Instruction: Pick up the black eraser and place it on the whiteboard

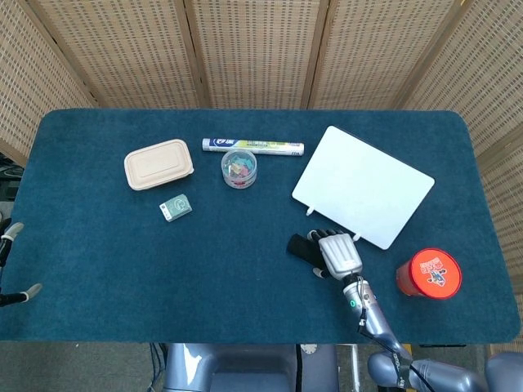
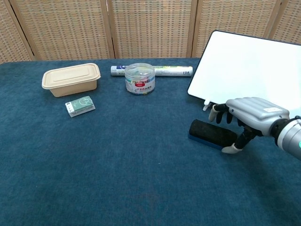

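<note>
The black eraser [image 1: 304, 247] [image 2: 207, 132] lies flat on the blue table, just in front of the whiteboard's near edge. My right hand [image 1: 339, 253] [image 2: 251, 113] arches over its right end and is closing around it, fingers curled down its far side and thumb against its near right corner. The whiteboard [image 1: 364, 184] [image 2: 244, 70] lies at the right rear with nothing on it. At the far left edge of the head view my left hand [image 1: 6, 245] shows only in part, its fingers apart and holding nothing.
A red-lidded canister [image 1: 429, 273] stands right of my right hand. On the left half are a beige lidded box [image 1: 158, 163], a small green box [image 1: 176, 208], a clear jar [image 1: 239, 167] and a long tube [image 1: 253, 146] behind it.
</note>
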Robot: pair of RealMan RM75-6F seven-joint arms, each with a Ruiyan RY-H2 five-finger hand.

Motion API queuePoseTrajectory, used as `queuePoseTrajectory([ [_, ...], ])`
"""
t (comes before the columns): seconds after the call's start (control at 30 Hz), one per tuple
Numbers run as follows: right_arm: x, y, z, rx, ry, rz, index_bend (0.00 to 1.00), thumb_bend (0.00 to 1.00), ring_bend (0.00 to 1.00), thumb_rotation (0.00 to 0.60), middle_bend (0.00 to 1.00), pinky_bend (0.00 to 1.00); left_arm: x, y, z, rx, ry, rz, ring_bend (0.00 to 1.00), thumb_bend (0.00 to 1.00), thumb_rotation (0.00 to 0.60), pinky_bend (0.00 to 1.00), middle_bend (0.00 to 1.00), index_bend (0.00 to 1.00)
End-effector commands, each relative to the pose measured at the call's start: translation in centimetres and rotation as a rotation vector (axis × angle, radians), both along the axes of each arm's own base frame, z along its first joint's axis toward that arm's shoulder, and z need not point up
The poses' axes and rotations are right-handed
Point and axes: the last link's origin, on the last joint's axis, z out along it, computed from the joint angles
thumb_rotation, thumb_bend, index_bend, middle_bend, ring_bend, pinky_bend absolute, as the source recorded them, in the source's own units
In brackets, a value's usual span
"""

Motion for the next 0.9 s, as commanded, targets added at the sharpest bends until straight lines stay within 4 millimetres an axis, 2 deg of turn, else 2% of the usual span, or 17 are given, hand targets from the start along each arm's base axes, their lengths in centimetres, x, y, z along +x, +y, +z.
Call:
queuePoseTrajectory([
  [0.03,0.2,-0.1,-0.3,0.004,-0.008,-0.007,0.31,0.16,0.38,0.6,0.35,0.43,0.0,0.1,0.0,0.0,0.002,0.002,0.0,0.0,0.6,0.0,0.0,0.0],
  [0.23,0.5,-0.4,-0.8,0.002,-0.011,-0.022,0.33,0.21,0.42,0.6,0.38,0.45,0.0,0.1,-0.1,-0.002,0.003,0.005,0.0,0.0,0.6,0.0,0.0,0.0],
  [0.3,0.5,-0.6,-1.0,-0.001,-0.003,-0.025,0.36,0.23,0.46,0.6,0.41,0.48,0.0,0.2,-0.1,-0.001,0.003,0.006,0.0,0.0,0.6,0.0,0.0,0.0],
  [0.47,0.4,-0.8,-1.1,-0.018,0.009,-0.02,0.48,0.34,0.59,0.6,0.57,0.57,-0.1,0.2,0.0,-0.002,0.003,0.007,0.0,0.0,0.6,0.0,0.0,0.0],
  [0.53,0.4,-0.8,-1.0,-0.028,0.009,-0.013,0.51,0.37,0.61,0.6,0.6,0.59,-0.1,0.2,-0.1,-0.002,0.003,0.008,0.0,0.0,0.6,0.0,0.0,0.0],
  [0.67,0.5,-0.8,-0.8,-0.052,-0.008,0.008,0.53,0.41,0.62,0.6,0.61,0.59,-0.1,0.2,-0.1,-0.003,0.004,0.008,0.0,0.0,0.6,0.0,0.0,0.0],
  [0.9,1.5,-0.4,0.4,-0.089,-0.054,0.088,0.53,0.43,0.62,0.6,0.61,0.59,0.0,0.2,-0.2,-0.004,0.008,0.009,0.0,0.0,0.6,0.0,0.0,0.0],
])
